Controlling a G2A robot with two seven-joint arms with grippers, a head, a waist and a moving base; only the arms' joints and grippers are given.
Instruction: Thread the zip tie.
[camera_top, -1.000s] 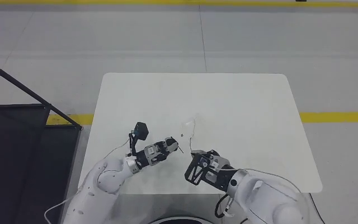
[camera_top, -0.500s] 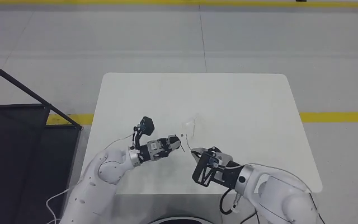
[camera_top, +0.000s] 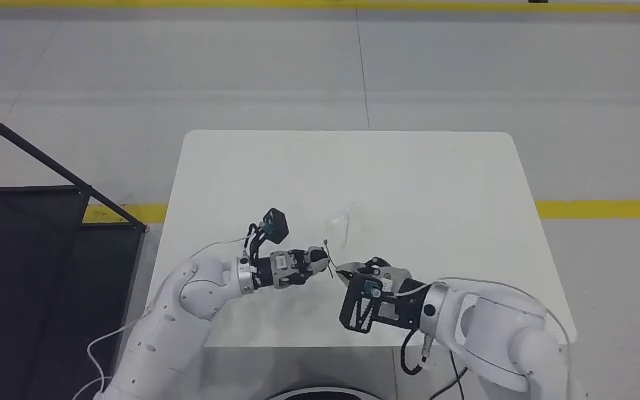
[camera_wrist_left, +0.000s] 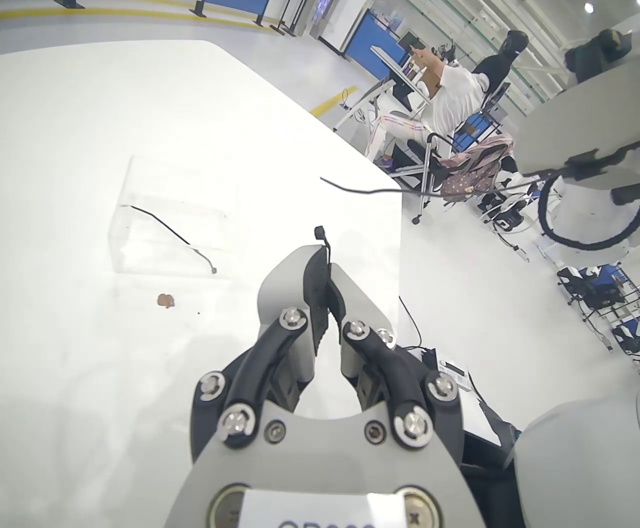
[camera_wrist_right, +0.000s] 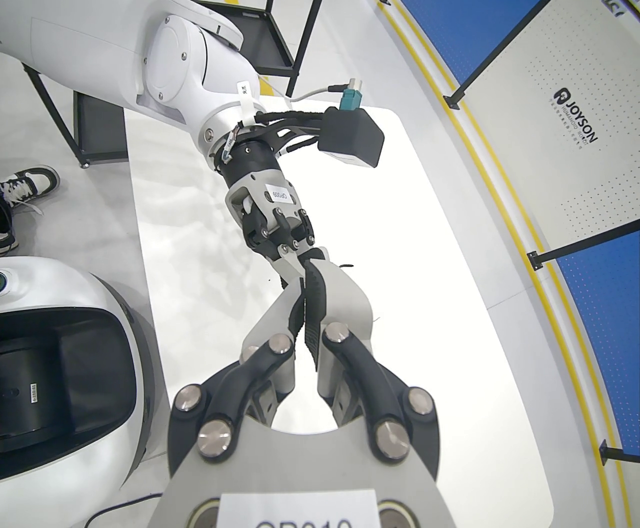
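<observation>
Both tools have drawn together above the table (camera_top: 450, 200). The left tool (camera_wrist_left: 322, 265) is pinched shut on the zip tie (camera_wrist_left: 320, 233), head poking out; the right tool (camera_wrist_right: 304, 290), likewise shut, grips its tail.

Left claw (camera_top: 318, 262) and right claw (camera_top: 348, 272) clamped, tips nearly meeting.

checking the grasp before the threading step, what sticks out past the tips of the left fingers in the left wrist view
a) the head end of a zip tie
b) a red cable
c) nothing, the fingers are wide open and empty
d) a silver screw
a: the zip tie shows its small square head just past the tips of the left gripper, whose fingers are shut on its strap.
</observation>
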